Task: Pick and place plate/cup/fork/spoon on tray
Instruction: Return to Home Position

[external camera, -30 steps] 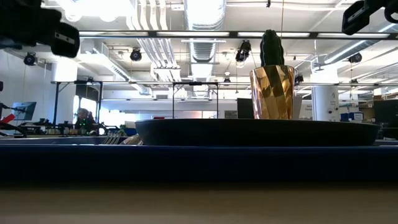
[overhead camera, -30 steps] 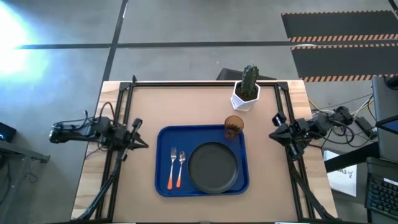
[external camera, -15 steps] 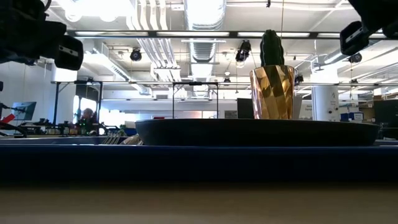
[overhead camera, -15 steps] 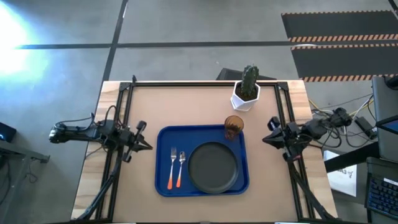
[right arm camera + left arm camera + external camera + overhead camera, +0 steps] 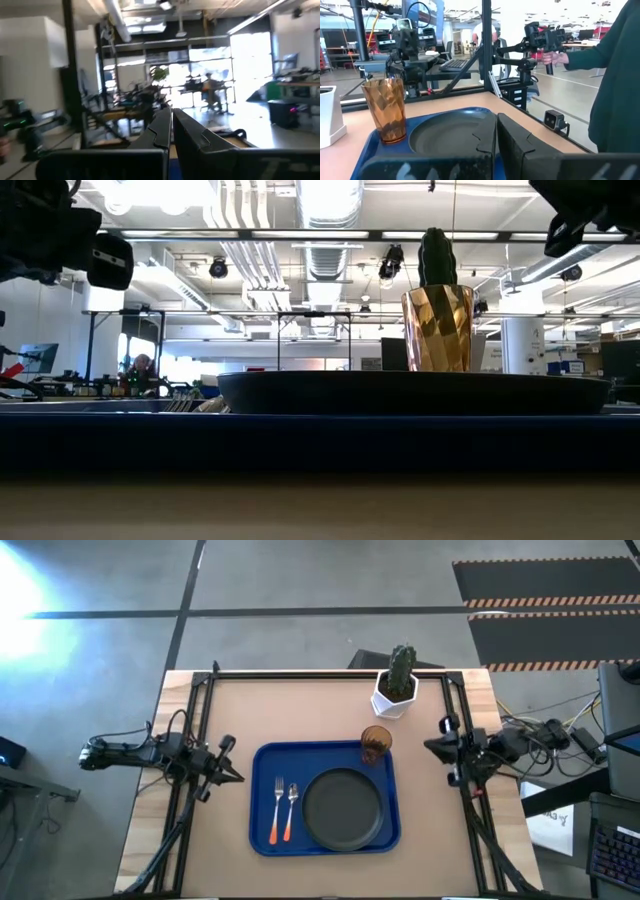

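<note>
The blue tray (image 5: 262,836) lies at the table's middle near edge. On it rest the black plate (image 5: 343,808), the amber cup (image 5: 375,744) upright in its far right corner, and the fork (image 5: 277,810) and spoon (image 5: 290,810) side by side at its left. The plate (image 5: 450,135) and cup (image 5: 385,112) also show in the left wrist view. My left gripper (image 5: 236,777) hovers left of the tray, shut and empty (image 5: 496,142). My right gripper (image 5: 430,747) hovers right of the cup, shut and empty (image 5: 171,127).
A white pot with a green cactus (image 5: 398,685) stands on the table behind the cup. Black frame rails (image 5: 195,730) run along the table's left, right and far sides. A person (image 5: 620,75) stands beyond the table's near side, holding a handle device.
My left gripper has sunk a little and shifted slightly toward the tray. My right gripper has dipped a little and shifted slightly toward the tray and the far edge. Both stay shut. The things on the tray have not moved.
</note>
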Robot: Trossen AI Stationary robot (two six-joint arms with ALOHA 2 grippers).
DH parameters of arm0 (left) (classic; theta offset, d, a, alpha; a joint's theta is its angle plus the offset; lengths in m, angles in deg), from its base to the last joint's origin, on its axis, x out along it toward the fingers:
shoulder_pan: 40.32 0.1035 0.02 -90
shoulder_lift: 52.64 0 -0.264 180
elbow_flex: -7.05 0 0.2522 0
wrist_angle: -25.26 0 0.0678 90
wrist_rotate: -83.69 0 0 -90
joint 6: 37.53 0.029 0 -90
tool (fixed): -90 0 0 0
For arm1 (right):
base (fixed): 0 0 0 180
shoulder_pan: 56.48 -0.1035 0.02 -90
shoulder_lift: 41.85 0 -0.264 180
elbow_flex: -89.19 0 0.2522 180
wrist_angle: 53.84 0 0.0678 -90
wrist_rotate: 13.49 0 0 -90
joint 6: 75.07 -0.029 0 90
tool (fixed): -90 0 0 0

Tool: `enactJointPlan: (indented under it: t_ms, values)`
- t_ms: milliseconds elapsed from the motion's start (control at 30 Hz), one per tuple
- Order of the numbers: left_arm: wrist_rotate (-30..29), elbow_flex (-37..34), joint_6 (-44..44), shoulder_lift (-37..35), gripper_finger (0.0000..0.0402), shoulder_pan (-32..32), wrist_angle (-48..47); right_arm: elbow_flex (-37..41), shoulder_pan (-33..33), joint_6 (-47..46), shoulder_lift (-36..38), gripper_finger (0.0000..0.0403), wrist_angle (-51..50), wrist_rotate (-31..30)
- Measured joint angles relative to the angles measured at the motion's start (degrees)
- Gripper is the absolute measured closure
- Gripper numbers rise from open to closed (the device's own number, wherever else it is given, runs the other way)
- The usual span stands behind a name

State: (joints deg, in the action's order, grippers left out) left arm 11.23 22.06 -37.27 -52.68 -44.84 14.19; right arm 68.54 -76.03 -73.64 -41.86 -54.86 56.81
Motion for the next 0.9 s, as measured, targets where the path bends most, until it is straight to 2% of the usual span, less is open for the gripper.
enactJointPlan:
  t_ms: [67,233,433,533,733,900]
  values:
    - [0.00,0.00,-0.07,0.00,0.0402,0.00,0.50,-0.66,3.03,0.07,0.00,0.0394,0.03,1.44]
    - [0.02,0.00,-0.07,0.00,0.0402,0.00,1.85,-3.25,12.22,-1.50,0.00,0.0394,-5.11,10.02]
    - [0.01,0.00,-0.03,0.00,0.0402,0.00,1.85,-6.36,22.84,-8.52,0.00,0.0394,-12.77,25.63]
    - [0.00,0.00,0.08,0.02,0.0402,0.00,1.25,-6.46,25.25,-9.63,0.00,0.0394,-13.10,30.29]
    - [0.00,0.00,0.11,0.02,0.0402,0.00,1.15,-1.32,25.51,-14.56,0.02,0.0394,-12.44,31.72]
    - [0.00,-0.25,0.12,0.02,0.0402,0.00,1.17,3.61,25.51,-15.48,0.04,0.0394,-3.40,31.71]
